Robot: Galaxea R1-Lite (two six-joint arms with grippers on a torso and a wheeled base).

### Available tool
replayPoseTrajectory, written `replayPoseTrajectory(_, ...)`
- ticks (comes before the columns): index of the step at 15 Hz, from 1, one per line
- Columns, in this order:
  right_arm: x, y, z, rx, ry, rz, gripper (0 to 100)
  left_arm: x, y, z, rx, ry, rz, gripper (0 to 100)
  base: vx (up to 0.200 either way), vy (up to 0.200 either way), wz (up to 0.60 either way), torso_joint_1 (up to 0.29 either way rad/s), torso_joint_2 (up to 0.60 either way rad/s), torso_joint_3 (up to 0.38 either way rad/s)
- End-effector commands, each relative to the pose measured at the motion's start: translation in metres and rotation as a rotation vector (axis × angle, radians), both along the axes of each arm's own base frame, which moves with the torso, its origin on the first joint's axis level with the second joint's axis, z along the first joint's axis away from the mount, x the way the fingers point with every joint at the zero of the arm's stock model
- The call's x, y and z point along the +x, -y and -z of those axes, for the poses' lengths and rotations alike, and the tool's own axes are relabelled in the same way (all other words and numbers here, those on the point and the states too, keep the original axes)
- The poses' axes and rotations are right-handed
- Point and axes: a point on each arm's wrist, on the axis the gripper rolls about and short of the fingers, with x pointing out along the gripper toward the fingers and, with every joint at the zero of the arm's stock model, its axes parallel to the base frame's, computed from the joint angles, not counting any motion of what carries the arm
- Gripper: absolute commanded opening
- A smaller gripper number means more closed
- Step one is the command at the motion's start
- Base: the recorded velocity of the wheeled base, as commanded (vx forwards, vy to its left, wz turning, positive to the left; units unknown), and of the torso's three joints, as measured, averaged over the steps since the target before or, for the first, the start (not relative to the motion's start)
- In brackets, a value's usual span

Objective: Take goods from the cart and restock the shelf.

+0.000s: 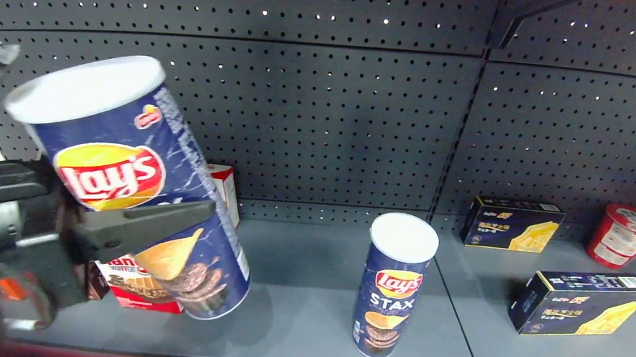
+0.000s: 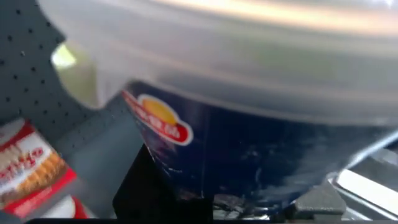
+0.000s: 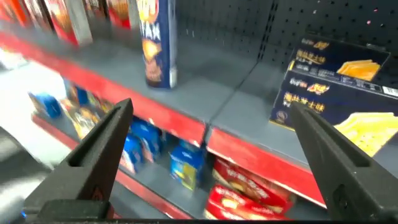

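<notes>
The left gripper (image 1: 150, 222) is clamped on a blue chip can (image 1: 125, 174). I only see one finger across its front; the other is hidden behind it. The can is tilted, its white lid leaning away from the standing can (image 1: 397, 287) that I steer by, and it hangs well to that can's left over the shelf (image 1: 316, 269). I cannot tell whether its bottom edge touches the board. From the left wrist, the held can's lid (image 2: 249, 56) is so close that it blurs.

A red-and-white box (image 1: 139, 289) is mostly covered by the held can, and another box (image 1: 226, 191) peeks out behind it.

To the right of the standing can lie two dark boxes (image 1: 510, 225) (image 1: 580, 304), then a red cup (image 1: 625, 237) farther right, and a jar cut off by the frame edge.

The right gripper (image 3: 211, 109) hangs with its fingers spread wide, holding nothing, in front of the shelf edge, with the standing can (image 3: 155, 43) beyond it.
</notes>
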Motion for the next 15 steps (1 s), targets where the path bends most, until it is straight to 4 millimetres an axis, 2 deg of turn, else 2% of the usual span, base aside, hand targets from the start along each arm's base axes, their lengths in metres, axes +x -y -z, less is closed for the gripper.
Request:
replayPoseTrajectory(1, 0.003, 0.000, 0.008, -0.010, -0.027, 0.001, 100, 0.042, 0.036, 0.010, 0.033, -0.042, -0.025, 0, 0.000, 0.000, 0.00, 0.000, 0.00, 0.000)
replayPoseTrajectory(3, 0.003, 0.000, 0.010, -0.009, -0.031, 0.003, 100, 0.062, 0.047, 0.010, 0.044, -0.047, -0.069, 0, 0.000, 0.000, 0.00, 0.000, 0.00, 0.000)
replayPoseTrajectory(8, 0.004, -0.001, 0.014, -0.012, -0.045, 0.001, 100, 0.086, 0.071, 0.024, 0.082, -0.090, -0.100, 0, 0.000, 0.000, 0.00, 0.000, 0.00, 0.000)
replayPoseTrajectory(15, 0.005, -0.001, 0.015, -0.013, -0.052, 0.001, 100, 0.153, 0.109, 0.035, 0.048, -0.135, -0.158, 0, 0.000, 0.000, 0.00, 0.000, 0.00, 0.000)
